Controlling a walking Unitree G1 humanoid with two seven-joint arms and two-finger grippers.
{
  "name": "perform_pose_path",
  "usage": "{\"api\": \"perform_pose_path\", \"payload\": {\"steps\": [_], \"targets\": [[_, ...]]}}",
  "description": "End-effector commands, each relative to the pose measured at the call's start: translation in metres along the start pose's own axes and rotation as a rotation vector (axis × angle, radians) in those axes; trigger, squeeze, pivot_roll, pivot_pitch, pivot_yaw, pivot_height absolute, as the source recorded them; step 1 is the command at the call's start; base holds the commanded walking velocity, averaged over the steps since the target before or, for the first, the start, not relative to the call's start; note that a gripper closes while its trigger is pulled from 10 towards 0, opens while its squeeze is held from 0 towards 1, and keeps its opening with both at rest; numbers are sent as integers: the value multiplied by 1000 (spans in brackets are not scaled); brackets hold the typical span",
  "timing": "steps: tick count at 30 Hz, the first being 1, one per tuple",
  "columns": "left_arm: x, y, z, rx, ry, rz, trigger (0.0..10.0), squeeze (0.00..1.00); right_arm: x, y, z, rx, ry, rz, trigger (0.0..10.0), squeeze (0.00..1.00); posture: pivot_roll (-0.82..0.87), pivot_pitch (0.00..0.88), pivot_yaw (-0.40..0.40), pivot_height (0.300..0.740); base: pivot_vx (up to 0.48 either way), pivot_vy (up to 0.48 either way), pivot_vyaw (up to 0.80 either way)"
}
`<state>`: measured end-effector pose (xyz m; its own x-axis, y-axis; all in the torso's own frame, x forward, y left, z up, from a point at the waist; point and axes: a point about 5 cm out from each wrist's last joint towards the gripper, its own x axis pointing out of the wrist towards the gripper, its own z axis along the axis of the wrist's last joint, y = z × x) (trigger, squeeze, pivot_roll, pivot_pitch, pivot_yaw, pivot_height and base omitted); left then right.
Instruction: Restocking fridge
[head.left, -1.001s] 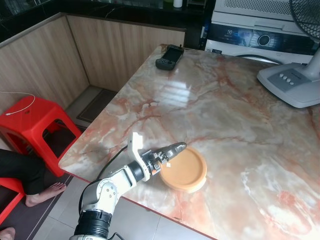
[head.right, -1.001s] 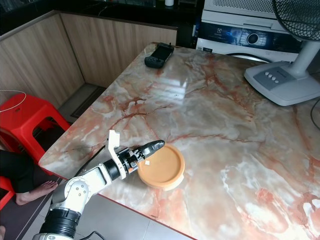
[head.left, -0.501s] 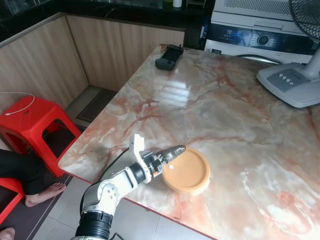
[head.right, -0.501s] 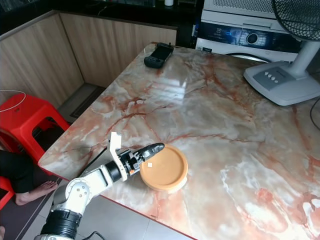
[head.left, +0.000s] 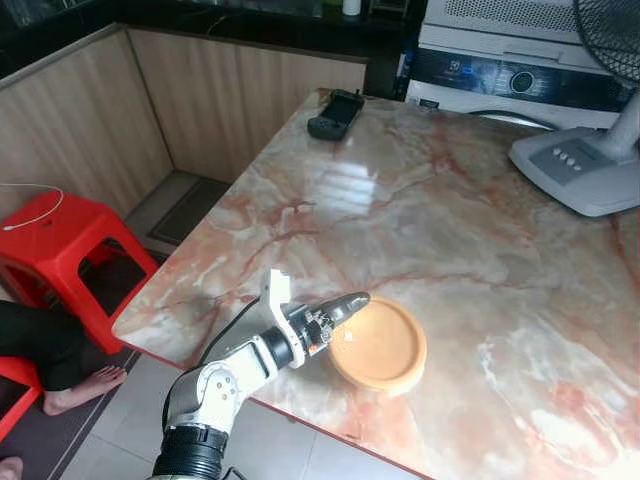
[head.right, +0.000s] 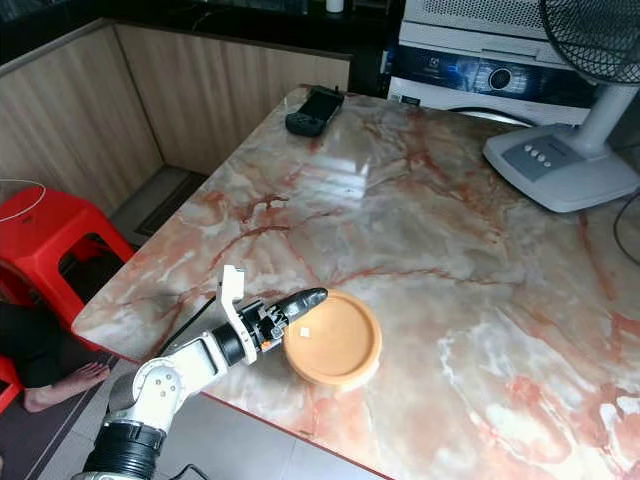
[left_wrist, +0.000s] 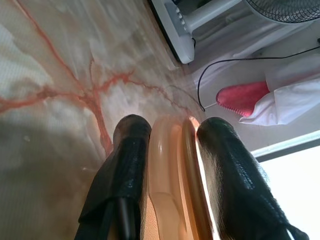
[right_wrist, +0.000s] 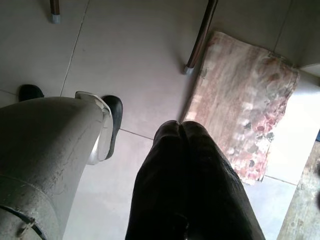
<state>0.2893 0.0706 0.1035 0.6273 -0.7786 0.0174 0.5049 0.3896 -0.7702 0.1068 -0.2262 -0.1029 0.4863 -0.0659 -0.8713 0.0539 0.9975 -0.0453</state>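
At the near edge of the pink-veined marble table, the left end effector pinches the far-left rim of the round, shallow orange plastic dish, one finger above and one below. The dish lies flat, extending right and toward the near side from the fingertips. The right end effector hangs idle over the floor, fingers pressed together. Farther off sit a black handheld controller and a grey fan base. The dish is empty but for a small white mark.

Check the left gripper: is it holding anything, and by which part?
Yes. The left gripper is shut on the orange plate, pinching its rim at the far-left edge, one finger above and one below. The right gripper hangs shut, holding nothing.
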Motion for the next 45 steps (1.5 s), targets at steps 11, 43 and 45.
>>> {"api": "perform_pose_path", "payload": {"steps": [11,43,45], "targets": [[4,-13,14,22,-165,-20,0,0,-2,-5,-4,-24,24,-8,10000,0,58,66,-81,740,0,0,0],[-5,-24,33,34,-364,-1,10000,0,-2,-2,-6,-10,24,1,10000,0,76,82,-64,740,0,0,0],[-7,-24,33,23,-379,11,10000,0,-2,-2,-6,-8,25,0,10000,0,77,84,-64,740,0,0,0]]}}
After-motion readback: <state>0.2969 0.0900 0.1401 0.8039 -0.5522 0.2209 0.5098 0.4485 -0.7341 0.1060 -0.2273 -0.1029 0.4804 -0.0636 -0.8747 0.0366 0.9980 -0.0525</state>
